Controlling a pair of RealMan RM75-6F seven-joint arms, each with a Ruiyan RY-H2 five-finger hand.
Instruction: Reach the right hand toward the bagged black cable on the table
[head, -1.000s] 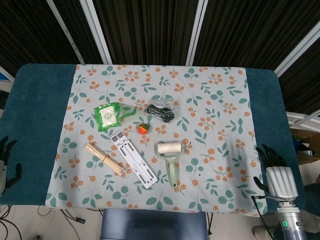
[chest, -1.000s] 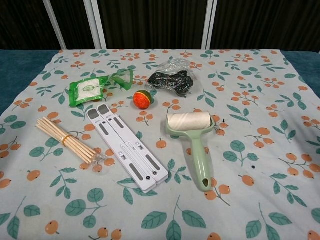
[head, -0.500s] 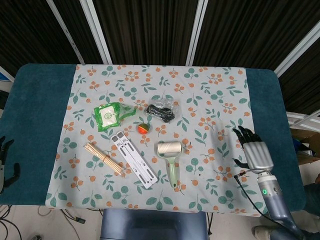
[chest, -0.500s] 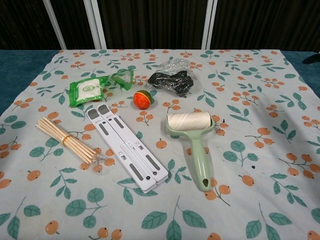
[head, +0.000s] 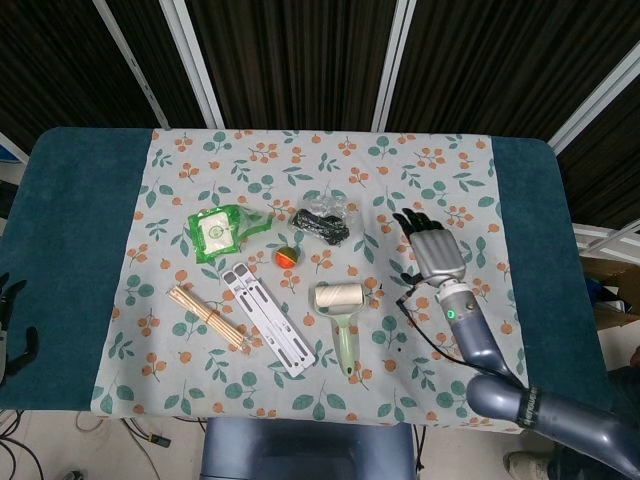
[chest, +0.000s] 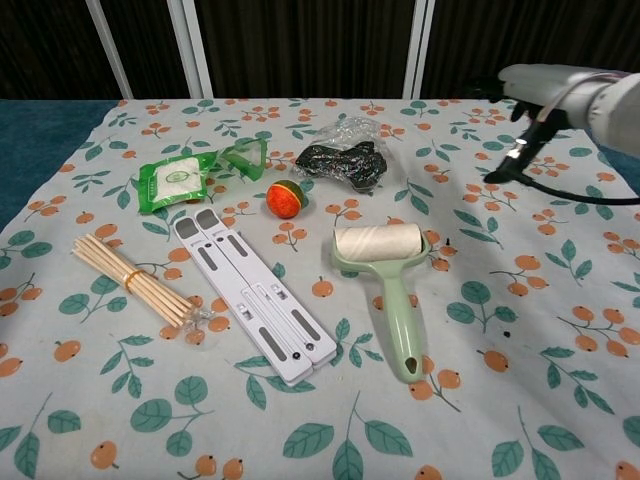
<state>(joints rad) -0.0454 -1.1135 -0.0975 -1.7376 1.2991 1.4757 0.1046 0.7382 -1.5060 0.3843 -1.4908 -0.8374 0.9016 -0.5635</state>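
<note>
The bagged black cable (head: 324, 222) (chest: 342, 158) lies in crinkled clear plastic on the floral cloth, just behind the orange ball. My right hand (head: 431, 246) (chest: 520, 82) hovers over the cloth to the right of the bag, fingers spread, holding nothing, with a clear gap between it and the bag. Its grey forearm runs back toward the front right corner. My left hand (head: 10, 325) sits at the far left edge of the head view, off the cloth, fingers apart and empty.
An orange-green ball (head: 287, 256), a green packet (head: 218, 232), a white folding stand (head: 267, 320), a bundle of wooden sticks (head: 205, 315) and a green lint roller (head: 341, 312) lie left and in front of the bag. Blue table (head: 80, 230) borders the cloth.
My right hand has swept from the front right table edge up and left over the cloth, closing on the bag. The objects and the left hand have not moved.
</note>
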